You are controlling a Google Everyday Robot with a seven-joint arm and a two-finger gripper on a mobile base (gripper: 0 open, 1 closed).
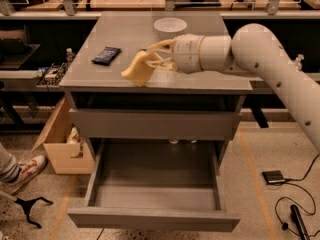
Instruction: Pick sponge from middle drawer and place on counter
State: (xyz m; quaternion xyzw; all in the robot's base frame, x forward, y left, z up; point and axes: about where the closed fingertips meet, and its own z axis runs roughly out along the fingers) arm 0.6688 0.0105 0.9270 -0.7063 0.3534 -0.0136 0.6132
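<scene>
Soft foam sponge (137,70) in end effector (153,59) over matte counter (125,36).

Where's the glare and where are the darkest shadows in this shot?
Camera view: soft sheen on the counter around the white bowl; the gripper, over the counter's front edge holding the sponge, is well lit; darkest shadow fills the gap under the counter and the back of the middle drawer.

gripper (152,60) over counter (120,31) front edge, clamping sponge (137,72) | ahead of fingertips: black packet (106,55), bare slab between | behind fingers: white bowl (170,26), near | below fingers: bare counter top | further down: middle drawer (150,219) pulled open
</scene>
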